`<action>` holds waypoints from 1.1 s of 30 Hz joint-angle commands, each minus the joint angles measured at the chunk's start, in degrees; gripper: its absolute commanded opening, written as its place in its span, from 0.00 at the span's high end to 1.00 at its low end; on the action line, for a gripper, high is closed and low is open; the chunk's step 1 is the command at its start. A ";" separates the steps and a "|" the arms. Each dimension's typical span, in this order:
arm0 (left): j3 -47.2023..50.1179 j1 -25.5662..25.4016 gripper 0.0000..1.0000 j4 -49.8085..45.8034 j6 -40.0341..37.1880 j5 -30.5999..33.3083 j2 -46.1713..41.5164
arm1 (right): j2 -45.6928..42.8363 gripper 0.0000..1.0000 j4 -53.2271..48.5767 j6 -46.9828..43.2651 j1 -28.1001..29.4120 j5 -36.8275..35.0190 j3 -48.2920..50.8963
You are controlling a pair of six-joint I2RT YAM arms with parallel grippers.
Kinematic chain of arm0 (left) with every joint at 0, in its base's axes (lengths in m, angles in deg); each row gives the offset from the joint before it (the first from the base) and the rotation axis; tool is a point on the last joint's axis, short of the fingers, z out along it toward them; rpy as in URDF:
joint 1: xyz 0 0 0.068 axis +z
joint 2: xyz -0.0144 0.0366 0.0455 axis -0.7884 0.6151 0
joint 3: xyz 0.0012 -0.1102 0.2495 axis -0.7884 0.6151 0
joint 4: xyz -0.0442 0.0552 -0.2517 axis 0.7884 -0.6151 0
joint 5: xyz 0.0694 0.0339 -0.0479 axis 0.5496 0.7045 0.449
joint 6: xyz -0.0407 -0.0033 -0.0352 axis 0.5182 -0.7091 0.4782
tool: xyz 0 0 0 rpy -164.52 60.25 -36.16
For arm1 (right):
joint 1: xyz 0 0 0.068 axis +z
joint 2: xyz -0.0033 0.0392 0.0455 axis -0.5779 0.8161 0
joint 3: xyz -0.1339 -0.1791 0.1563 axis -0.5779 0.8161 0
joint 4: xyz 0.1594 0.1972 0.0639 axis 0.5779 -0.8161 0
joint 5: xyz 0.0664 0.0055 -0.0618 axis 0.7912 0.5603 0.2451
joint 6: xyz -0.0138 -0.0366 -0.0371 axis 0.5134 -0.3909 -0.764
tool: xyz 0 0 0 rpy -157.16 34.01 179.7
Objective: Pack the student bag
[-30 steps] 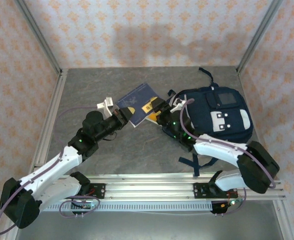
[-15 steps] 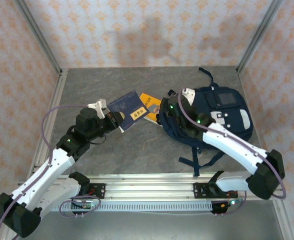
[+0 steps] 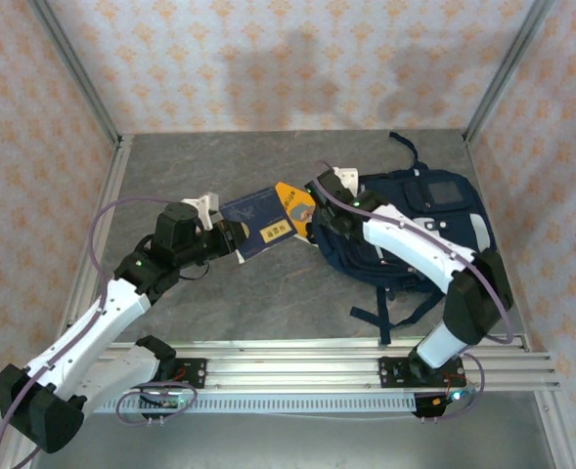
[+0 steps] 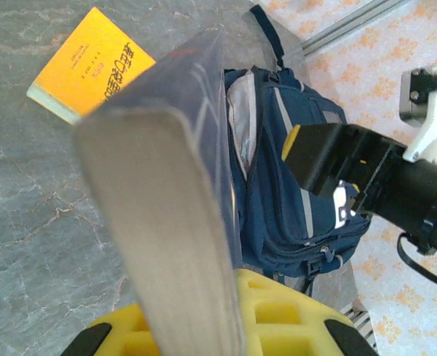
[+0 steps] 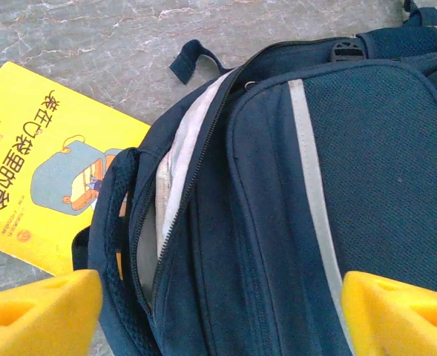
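The student bag [image 3: 426, 227], navy with white front patches, lies flat at the right of the table. Its main zip [image 5: 175, 172] gapes, showing pale lining. My right gripper [image 3: 323, 208] hangs open over the bag's left edge, its yellow pads [image 5: 41, 309] standing either side of the zip opening without touching it. My left gripper [image 3: 231, 238] is shut on a thick navy-covered book [image 3: 258, 221], held off the table with its page edge [image 4: 166, 222] facing the wrist camera and pointing toward the bag [image 4: 292, 185]. A yellow book [image 3: 294, 200] lies flat just left of the bag.
Bag straps [image 3: 385, 315] trail toward the front rail [image 3: 288, 366]. Metal frame posts stand at the left [image 3: 97, 254] and right back corners. Grey table [image 3: 268, 293] spreads in front of the books.
My right gripper has left the navy book, opened and moved over the bag's zip opening. The left gripper keeps the book and has shifted it a little, uncovering the yellow book.
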 commanded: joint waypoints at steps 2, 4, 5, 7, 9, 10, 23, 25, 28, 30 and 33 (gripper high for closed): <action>-1.37 0.54 1.00 0.70 -2.32 -1.74 0.29 | 1.09 0.38 1.72 3.60 -1.87 4.27 -0.59; -1.24 0.67 1.00 0.63 -2.77 -2.00 0.29 | 1.77 0.49 3.23 6.00 -3.51 7.23 -0.10; -1.15 0.71 1.00 0.65 -2.97 -2.01 0.37 | 2.49 0.55 2.94 7.12 -4.11 7.15 -0.47; -1.05 0.88 1.00 0.79 -3.26 -2.48 0.42 | 3.58 0.59 4.16 7.83 -4.97 8.31 -0.45; -0.87 1.09 1.00 1.01 -3.43 -2.95 0.56 | 4.81 0.59 5.56 8.08 -5.66 11.17 -0.53; -0.69 1.16 1.00 1.18 -3.51 -3.21 0.63 | 5.57 0.59 5.93 8.00 -5.71 12.20 -0.83; 0.29 2.12 1.00 1.99 -3.17 -4.35 0.16 | 13.04 0.83 4.15 7.10 -6.15 12.56 -3.73; 0.23 2.21 1.00 1.89 -3.27 -4.21 0.03 | 11.97 0.94 4.26 6.68 -6.18 12.39 -3.03; 0.15 2.21 1.00 1.98 -3.17 -4.21 0.12 | 8.90 1.00 4.73 5.04 -6.23 13.19 -2.09; 0.07 2.21 1.00 1.90 -3.25 -4.14 0.28 | 6.00 1.00 5.80 3.18 -6.17 14.37 -1.07; -0.63 2.21 1.00 1.11 -3.44 -3.85 0.75 | 0.49 1.00 7.56 -0.12 -6.24 16.84 0.60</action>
